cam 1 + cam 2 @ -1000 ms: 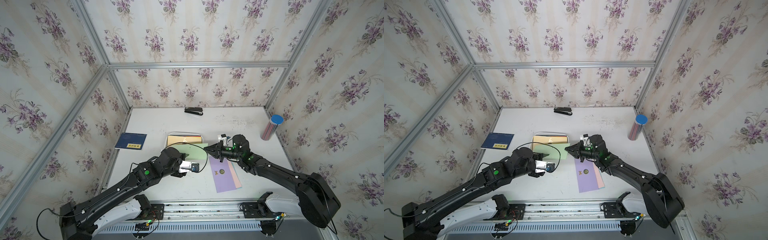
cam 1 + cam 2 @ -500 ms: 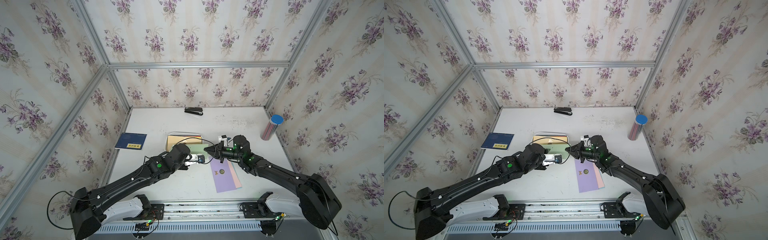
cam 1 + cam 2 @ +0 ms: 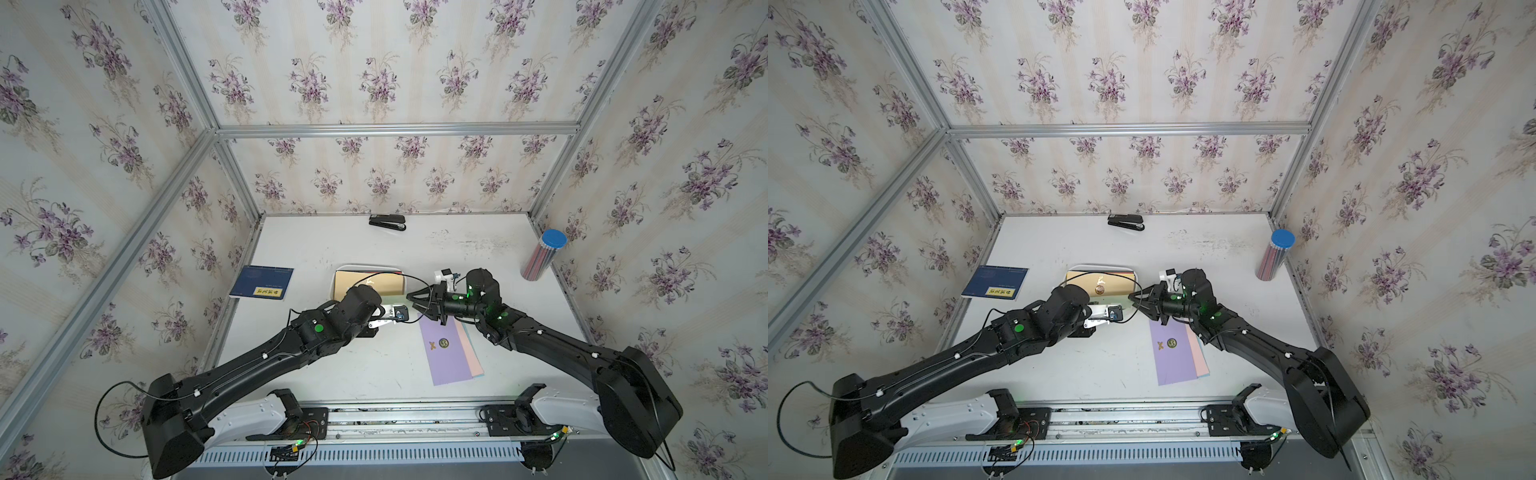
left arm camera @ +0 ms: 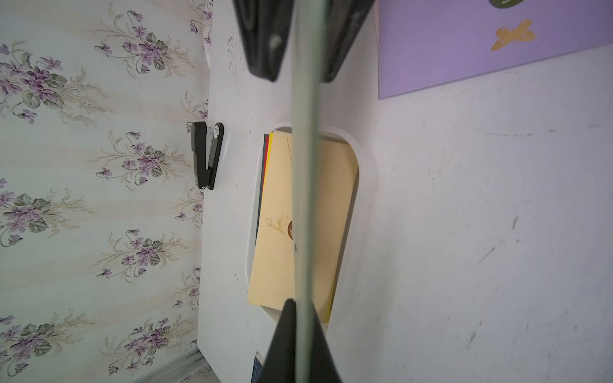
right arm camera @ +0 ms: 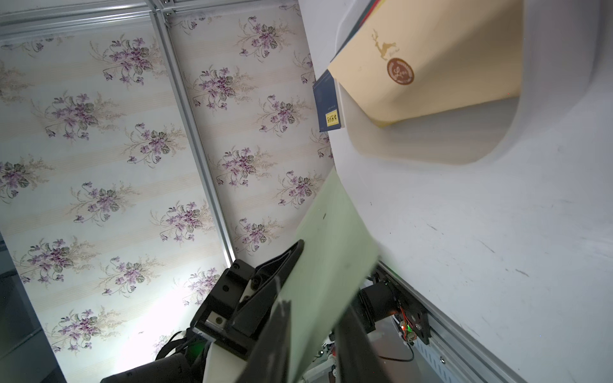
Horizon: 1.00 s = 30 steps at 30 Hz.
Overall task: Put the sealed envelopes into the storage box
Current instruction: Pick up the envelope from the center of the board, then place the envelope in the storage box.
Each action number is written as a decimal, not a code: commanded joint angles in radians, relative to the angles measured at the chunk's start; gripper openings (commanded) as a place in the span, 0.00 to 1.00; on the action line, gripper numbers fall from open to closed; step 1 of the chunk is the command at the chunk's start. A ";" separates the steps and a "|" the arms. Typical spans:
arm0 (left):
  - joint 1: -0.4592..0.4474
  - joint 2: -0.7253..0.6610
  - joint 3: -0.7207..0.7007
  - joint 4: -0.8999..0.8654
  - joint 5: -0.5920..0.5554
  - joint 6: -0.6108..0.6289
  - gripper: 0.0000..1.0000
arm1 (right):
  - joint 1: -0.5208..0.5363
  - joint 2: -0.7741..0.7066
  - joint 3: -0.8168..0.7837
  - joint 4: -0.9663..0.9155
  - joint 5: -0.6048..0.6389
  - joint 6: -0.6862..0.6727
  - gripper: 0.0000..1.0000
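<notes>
Top views, box: storage box about mid-table; tan envelope lies flat inside, seen in both top views.
Top views, loose stack: lilac envelope on a pink envelope, flat on the table at 5 o'clock of the box.
Top views, R side: my R gripper is just at 3 o'clock of the box, jaws spread, tips aimed toward 9.
Top views, extras: book at 9 o'clock of the box, stapler at 12.
L wrist, grip: my L gripper is pressed together, pinching the pale green envelope, which shows edge-on w/ the box behind it.
L wrist, far end: R fingers stand one each side of that env., not clamped on it.
R wrist, green env.: held by my L gripper only; box w/ tan env. lies beyond.
</notes>
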 commanded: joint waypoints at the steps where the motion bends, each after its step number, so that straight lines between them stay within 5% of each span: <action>1: 0.055 0.005 0.071 -0.146 0.105 -0.034 0.00 | -0.039 -0.017 0.067 -0.213 0.059 -0.271 0.44; 5: 0.122 0.072 0.178 -0.281 0.132 0.024 0.00 | -0.166 -0.068 0.025 -0.324 0.122 -0.434 0.45; 11: 0.216 0.160 0.314 -0.432 0.278 0.177 0.00 | -0.309 -0.151 -0.139 -0.331 0.098 -0.496 0.43; 22: 0.299 0.506 0.589 -0.592 0.390 0.338 0.00 | -0.333 -0.206 -0.223 -0.367 0.114 -0.565 0.40; 30: 0.351 0.651 0.664 -0.613 0.465 0.385 0.00 | -0.336 -0.256 -0.200 -0.462 0.179 -0.671 0.39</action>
